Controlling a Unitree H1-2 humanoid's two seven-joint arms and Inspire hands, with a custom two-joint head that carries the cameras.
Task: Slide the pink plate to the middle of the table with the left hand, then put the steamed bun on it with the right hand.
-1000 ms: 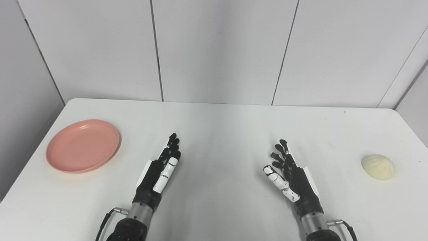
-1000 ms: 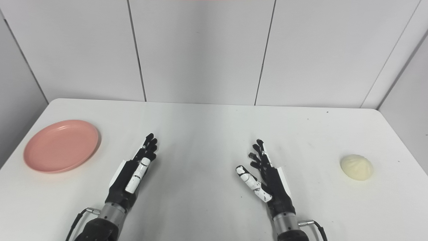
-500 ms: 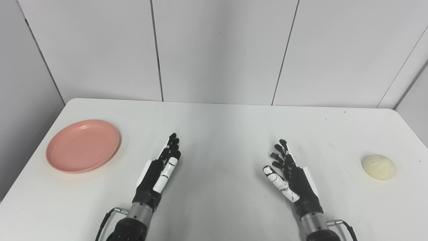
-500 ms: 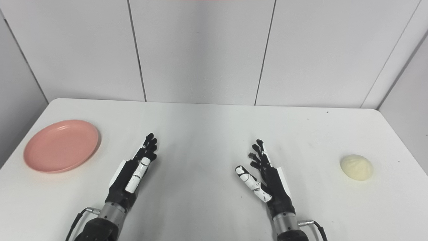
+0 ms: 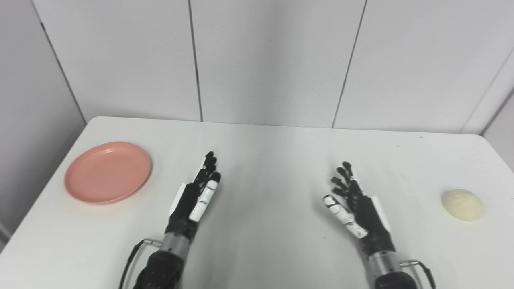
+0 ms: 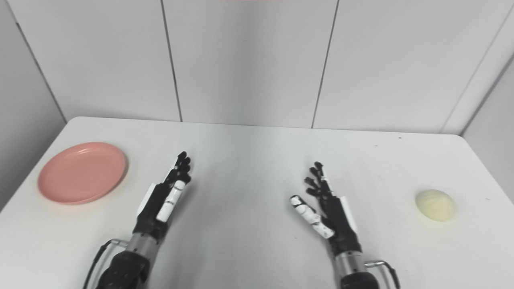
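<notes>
Grey wall panels back a white desk (image 5: 265,152) where the work has yet to begin. The fingers (image 5: 209,164) of the left hand (image 5: 196,192) lie straight and released, grasping nothing; since half a second ago this hand has edged forward, apparently its first move toward the pink plate (image 5: 107,172), which sits untouched near the desk's left edge, well apart from it. The right hand (image 5: 357,204) waits spread and empty, the steamed bun (image 5: 461,204) far to its right. The whole view has also shifted, so the camera has moved.
</notes>
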